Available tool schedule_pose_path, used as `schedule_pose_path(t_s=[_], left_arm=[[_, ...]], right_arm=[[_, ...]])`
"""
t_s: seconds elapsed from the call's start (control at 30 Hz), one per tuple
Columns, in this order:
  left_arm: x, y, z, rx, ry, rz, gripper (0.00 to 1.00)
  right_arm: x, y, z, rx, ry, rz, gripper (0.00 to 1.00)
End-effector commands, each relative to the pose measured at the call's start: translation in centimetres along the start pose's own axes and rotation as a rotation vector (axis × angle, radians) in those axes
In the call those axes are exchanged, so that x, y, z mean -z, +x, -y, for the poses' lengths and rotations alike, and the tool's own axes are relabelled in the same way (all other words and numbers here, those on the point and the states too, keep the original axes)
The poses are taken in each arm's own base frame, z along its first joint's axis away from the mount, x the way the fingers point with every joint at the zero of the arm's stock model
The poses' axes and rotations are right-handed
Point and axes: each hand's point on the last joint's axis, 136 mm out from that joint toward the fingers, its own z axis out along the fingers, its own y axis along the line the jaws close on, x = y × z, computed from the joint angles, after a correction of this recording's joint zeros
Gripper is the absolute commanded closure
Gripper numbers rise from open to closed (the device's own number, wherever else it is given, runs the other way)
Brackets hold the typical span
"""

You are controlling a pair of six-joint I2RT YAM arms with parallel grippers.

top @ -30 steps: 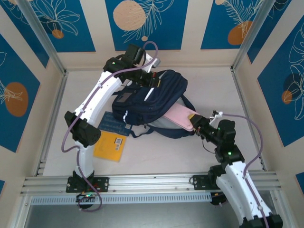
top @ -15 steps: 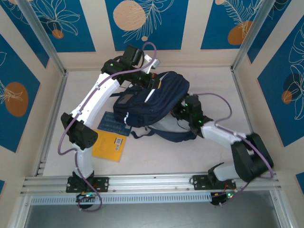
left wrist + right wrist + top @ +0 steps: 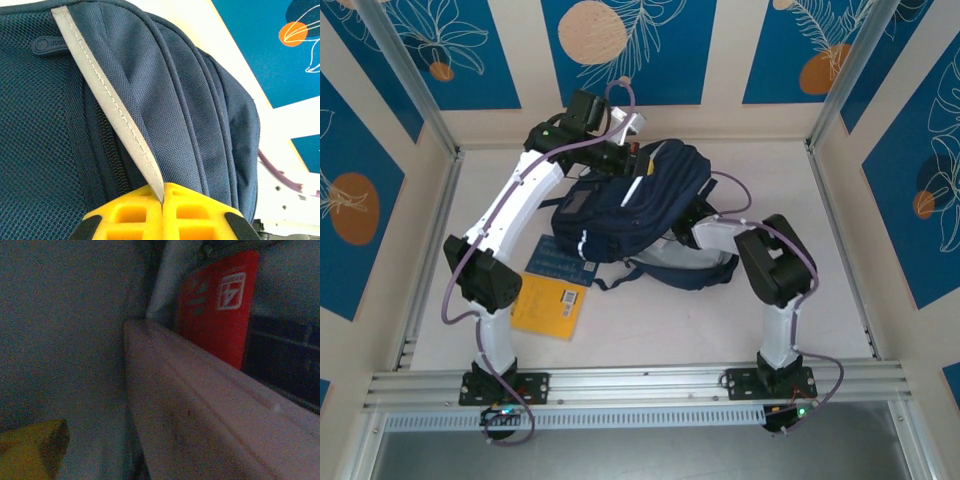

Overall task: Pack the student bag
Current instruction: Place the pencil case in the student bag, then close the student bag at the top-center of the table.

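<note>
Left fingers point(image 3: 135, 215), yellow, clenched on the silver reflective stripe point(image 3: 107, 105) of the student bag point(image 3: 630, 215); left gripper point(image 3: 638, 165) sits at the bag's far top edge. One right finger point(image 3: 31, 446) shows in the dark interior; right gripper released. Bag lies mid-table toward the far wall; bare table point(image 3: 650, 330) along the near edge and right side. Left arm stretches far, elbow out left. Right arm folds, elbow right, forearm pointing left into the bag. Count: one bag; two books at its near-left, one yellow point(image 3: 552, 305), one dark blue point(image 3: 555, 262) touching the bag. Inside: one pink flat item point(image 3: 200, 415), one red item point(image 3: 220, 305).
</note>
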Motion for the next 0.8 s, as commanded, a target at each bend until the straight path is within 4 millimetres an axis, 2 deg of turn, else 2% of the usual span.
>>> schedule_pose_path(t_s=[0.0, 0.23, 0.33, 0.4, 0.47, 0.5, 0.57, 0.77], left_arm=[[2.5, -2.6, 2.7, -0.078, 0.09, 0.111, 1.0], [0.5, -1.6, 0.5, -0.033, 0.058, 0.084, 1.0], [-0.2, -0.9, 0.2, -0.019, 0.054, 0.071, 1.0], [-0.7, -0.3, 0.7, -0.032, 0.061, 0.056, 1.0], [-1.7, 0.4, 0.9, -0.052, 0.045, 0.031, 1.0], [-2.4, 0.9, 1.2, -0.064, 0.045, 0.011, 1.0], [-3.7, 1.5, 1.9, -0.083, 0.05, -0.017, 1.0], [-7.9, 3.0, 5.6, -0.18, 0.08, -0.098, 1.0]], right_arm=[[5.0, -0.1, -1.0, 0.121, 0.031, 0.016, 0.01], [14.9, 0.4, 3.4, 0.195, 0.165, 0.099, 0.01], [18.0, 0.6, 5.1, 0.189, 0.173, 0.132, 0.01], [20.0, 0.5, 6.1, 0.183, 0.196, 0.167, 0.01], [21.8, 0.7, 6.9, 0.197, 0.202, 0.209, 0.09], [22.5, 0.9, 6.6, 0.219, 0.179, 0.222, 0.14], [23.2, 1.7, 7.6, 0.227, 0.182, 0.218, 0.22], [23.2, 5.1, 15.5, 0.142, 0.392, 0.166, 0.36]])
